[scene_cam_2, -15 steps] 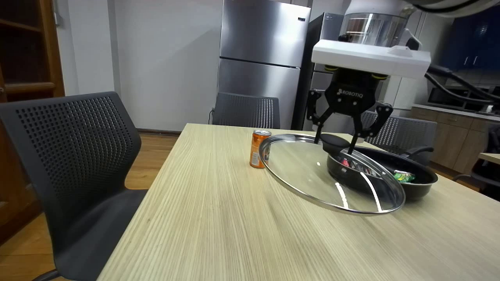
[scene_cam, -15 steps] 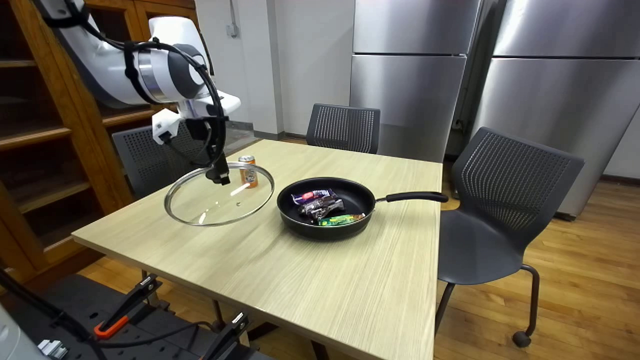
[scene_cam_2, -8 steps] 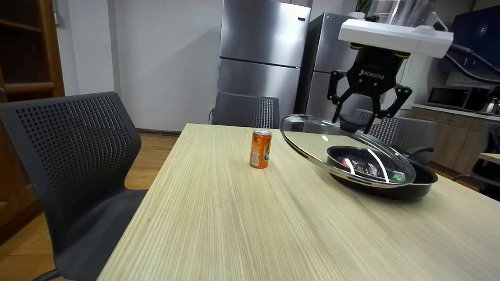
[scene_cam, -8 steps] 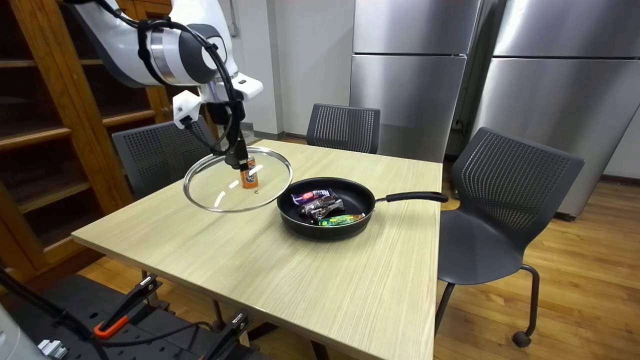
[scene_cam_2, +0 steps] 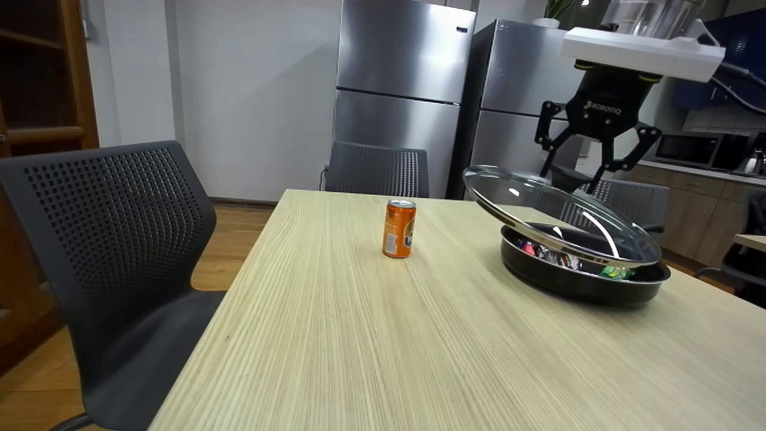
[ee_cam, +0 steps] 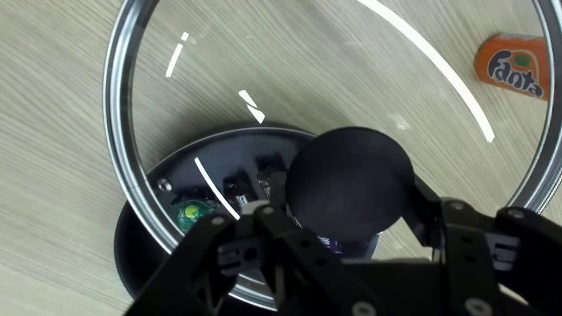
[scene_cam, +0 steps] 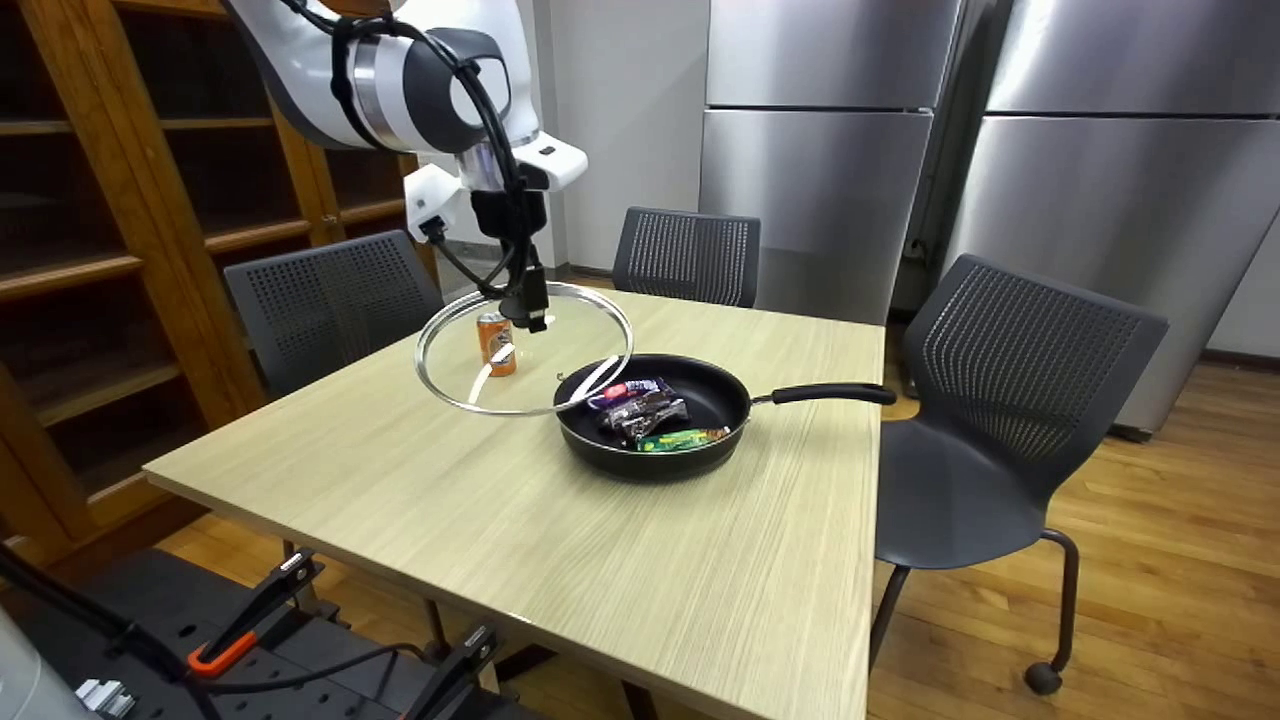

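Glass makes up the round lid, which hangs tilted directly below the pincer. The pincer grips the lid's black knob from both sides. In an exterior view the lid slopes down to the right, its low end over the black pan and its high end reaching left past it; whether the two touch is hard to tell. In the pan, from far to near in an exterior view, lie a purple wrapper, dark brown wrappers and a green wrapper; the pan handle points right. Left of the pan, an orange can stands upright on the pale worktop.
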You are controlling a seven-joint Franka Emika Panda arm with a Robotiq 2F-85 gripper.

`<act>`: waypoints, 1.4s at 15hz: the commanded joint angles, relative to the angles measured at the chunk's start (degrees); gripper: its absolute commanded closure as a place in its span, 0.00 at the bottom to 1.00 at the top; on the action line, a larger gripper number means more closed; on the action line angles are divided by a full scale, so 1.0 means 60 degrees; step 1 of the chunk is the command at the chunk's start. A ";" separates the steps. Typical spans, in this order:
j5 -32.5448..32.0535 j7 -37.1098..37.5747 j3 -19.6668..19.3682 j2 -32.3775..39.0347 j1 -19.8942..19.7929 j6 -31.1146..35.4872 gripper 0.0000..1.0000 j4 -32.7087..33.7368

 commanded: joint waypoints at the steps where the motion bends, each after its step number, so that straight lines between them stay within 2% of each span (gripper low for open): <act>1: 0.0464 -0.0730 0.0030 -0.0218 -0.0405 -0.0714 0.61 0.0512; 7: 0.0531 -0.0943 -0.0212 0.0223 -0.0745 -0.1336 0.61 0.1293; 12: 0.0534 -0.0874 -0.0440 0.1251 -0.0906 -0.1714 0.61 0.2359; 21: 0.0201 -0.0209 -0.1005 0.2796 -0.0608 -0.1821 0.61 0.3812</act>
